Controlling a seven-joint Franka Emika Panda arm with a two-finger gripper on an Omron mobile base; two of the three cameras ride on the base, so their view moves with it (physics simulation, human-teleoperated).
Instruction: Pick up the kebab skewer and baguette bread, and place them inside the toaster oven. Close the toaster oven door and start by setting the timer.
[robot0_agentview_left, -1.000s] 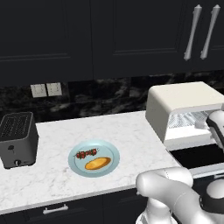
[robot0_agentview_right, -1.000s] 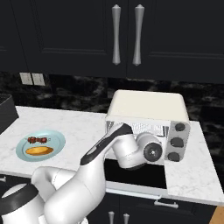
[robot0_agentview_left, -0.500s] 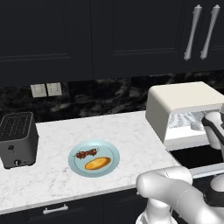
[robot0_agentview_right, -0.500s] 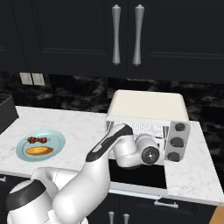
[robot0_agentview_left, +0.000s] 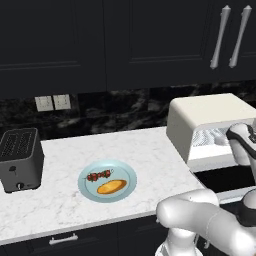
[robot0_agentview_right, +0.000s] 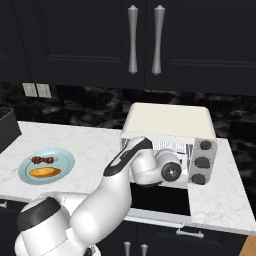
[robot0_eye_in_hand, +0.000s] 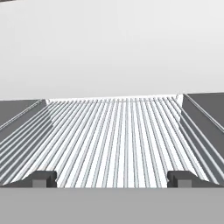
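**Empty jaws at the oven, food far off on its plate**

The gripper (robot0_eye_in_hand: 112, 178) points into the toaster oven (robot0_agentview_right: 170, 122). Its jaws are spread wide and hold nothing. Right in front of them lies the wire rack (robot0_eye_in_hand: 118, 135), bare, with the oven's walls rising on each side.

The kebab skewer (robot0_agentview_left: 98, 175) and the baguette bread (robot0_agentview_left: 112, 186) are well apart from the jaws, off to their left. Both lie side by side on a blue plate (robot0_agentview_left: 128, 172) on the counter (robot0_agentview_left: 125, 147), with the skewer on the side nearer the wall.

The toaster oven door (robot0_agentview_right: 160, 195) seems to hang down open below the arm, though the arm hides much of it. The timer (robot0_agentview_right: 205, 146) is probably one of the round knobs just right of the jaws.

The skewer looks light and thin. It is likely best pinched across the middle chunks, since the bare stick could slip. The bread looks light too, and maybe a bit soft, so a gentle squeeze across its narrow middle should do. Nothing is in the oven yet.
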